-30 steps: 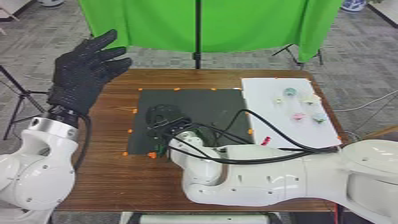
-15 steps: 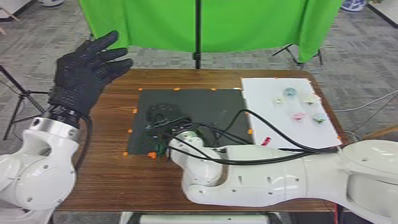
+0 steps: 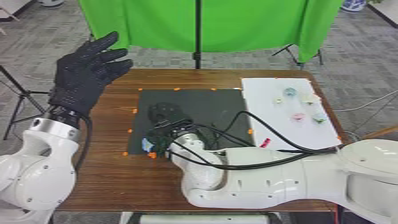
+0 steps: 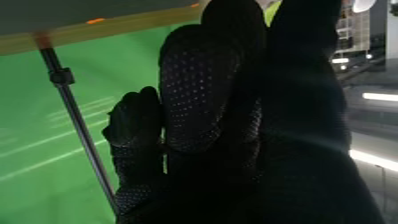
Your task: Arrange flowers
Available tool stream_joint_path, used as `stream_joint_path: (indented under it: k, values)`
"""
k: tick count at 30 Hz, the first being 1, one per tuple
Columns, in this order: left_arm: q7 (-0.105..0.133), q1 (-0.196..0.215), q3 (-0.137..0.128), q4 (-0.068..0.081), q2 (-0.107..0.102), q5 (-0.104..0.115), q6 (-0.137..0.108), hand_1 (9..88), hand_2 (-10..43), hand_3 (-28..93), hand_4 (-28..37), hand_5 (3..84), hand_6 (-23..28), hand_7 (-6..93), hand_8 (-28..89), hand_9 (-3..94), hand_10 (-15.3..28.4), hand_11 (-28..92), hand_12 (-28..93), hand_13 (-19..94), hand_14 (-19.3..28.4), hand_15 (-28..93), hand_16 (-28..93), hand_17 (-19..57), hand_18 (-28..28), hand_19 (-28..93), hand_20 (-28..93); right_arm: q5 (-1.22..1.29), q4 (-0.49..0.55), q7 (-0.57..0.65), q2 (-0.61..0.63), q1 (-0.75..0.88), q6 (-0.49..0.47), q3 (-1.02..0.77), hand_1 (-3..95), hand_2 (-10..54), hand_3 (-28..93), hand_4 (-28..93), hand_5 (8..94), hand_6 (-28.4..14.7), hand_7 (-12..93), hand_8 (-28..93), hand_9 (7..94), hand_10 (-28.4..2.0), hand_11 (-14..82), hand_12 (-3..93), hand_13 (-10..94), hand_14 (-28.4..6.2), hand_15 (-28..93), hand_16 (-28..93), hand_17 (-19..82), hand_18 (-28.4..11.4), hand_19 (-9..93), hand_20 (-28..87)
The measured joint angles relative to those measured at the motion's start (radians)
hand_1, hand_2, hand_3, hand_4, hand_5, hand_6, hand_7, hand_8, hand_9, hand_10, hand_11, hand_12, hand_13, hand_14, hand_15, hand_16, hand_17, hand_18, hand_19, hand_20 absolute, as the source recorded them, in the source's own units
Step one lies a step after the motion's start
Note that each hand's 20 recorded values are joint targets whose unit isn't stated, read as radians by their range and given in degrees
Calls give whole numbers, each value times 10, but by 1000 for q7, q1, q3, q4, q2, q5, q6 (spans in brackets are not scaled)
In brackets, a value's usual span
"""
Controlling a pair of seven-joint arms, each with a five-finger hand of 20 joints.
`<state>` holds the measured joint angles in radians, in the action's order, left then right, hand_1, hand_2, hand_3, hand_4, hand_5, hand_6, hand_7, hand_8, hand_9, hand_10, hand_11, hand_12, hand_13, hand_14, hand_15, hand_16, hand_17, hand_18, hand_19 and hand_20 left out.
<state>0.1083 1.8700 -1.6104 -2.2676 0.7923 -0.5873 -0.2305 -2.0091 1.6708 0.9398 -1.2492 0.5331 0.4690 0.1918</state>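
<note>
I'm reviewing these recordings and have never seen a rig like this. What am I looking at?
This is a robot with two white arms, each ending in a black-gloved hand. The head view looks down from its head. There, the left robot hand is raised, open and empty, by the table, while the right robot hand is over a black mat. The right wrist view comes from a camera on the right arm, so that hand's glove looms large before a green curtain.

On a white sheet lie small pastel flowers, among them a pink one and a blue one. A light blue thing is near the right hand; I can't tell whether it is held.
</note>
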Motion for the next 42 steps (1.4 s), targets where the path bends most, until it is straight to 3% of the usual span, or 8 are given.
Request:
stream_joint_path:
  k: [8,12,15,18,21,24,29,42]
  values:
    - [0,5,-3,-1,0,0,0,214,95,774,-283,355,98,127,-88,304,200,276,101,242,274,521,-105,-63,241,659,55,-1,0,-2,0,0,6,-1,729,-95,193,-252,713,35,571,7,889,-74,296,215,824,-25,598,196,461,-158,932,342]
    - [-6,17,-16,-4,1,0,-2,214,95,774,-283,355,98,128,-89,304,199,276,101,242,274,522,-105,-62,240,659,55,2,0,-11,0,2,11,-3,500,-95,596,-282,727,28,530,-5,885,-80,308,190,822,-31,601,197,455,-168,932,354]
    - [-2,41,-40,-15,1,0,-7,213,95,774,-283,355,98,127,-89,304,199,275,100,242,275,522,-105,-63,241,660,55,43,3,-64,3,-1,33,0,460,-95,690,-282,746,20,456,-21,884,-85,308,188,818,-40,607,196,449,-175,932,358]
    - [27,85,-75,-35,-5,2,-19,214,95,774,-283,355,98,127,-89,304,199,275,100,243,274,522,-105,-63,241,660,56,142,11,-161,6,-30,71,35,404,-69,699,-282,763,24,380,-26,883,-90,309,190,814,-47,612,198,442,-184,932,366]
    - [79,128,-97,-50,-13,5,-33,214,95,774,-283,355,98,126,-88,304,199,275,100,242,274,523,-105,-63,242,661,56,217,27,-244,11,-72,71,71,341,-40,728,-283,785,32,303,-111,881,-96,309,191,808,-58,616,199,427,-201,932,370]
    - [115,161,-112,-63,-19,9,-50,213,95,775,-283,355,98,126,-88,303,199,274,100,242,274,522,-106,-63,242,661,56,272,43,-330,25,-89,7,50,296,-22,739,-283,790,31,268,-156,879,-104,308,193,803,-68,623,202,421,-208,932,374]
    - [134,222,-147,-89,-21,14,-75,213,96,774,-283,355,98,126,-88,304,199,274,100,243,274,523,-105,-63,242,661,55,275,55,-402,40,-99,-132,10,212,50,736,-282,795,23,192,-137,896,-123,359,207,803,-91,686,216,429,-236,932,446]
    - [132,219,-143,-90,-16,14,-89,213,96,774,-283,355,98,125,-87,304,199,274,101,242,274,522,-106,-63,241,662,54,76,72,-426,54,-25,-473,-124,136,117,724,-283,789,22,146,-131,904,-130,393,220,809,-99,728,226,445,-246,932,516]
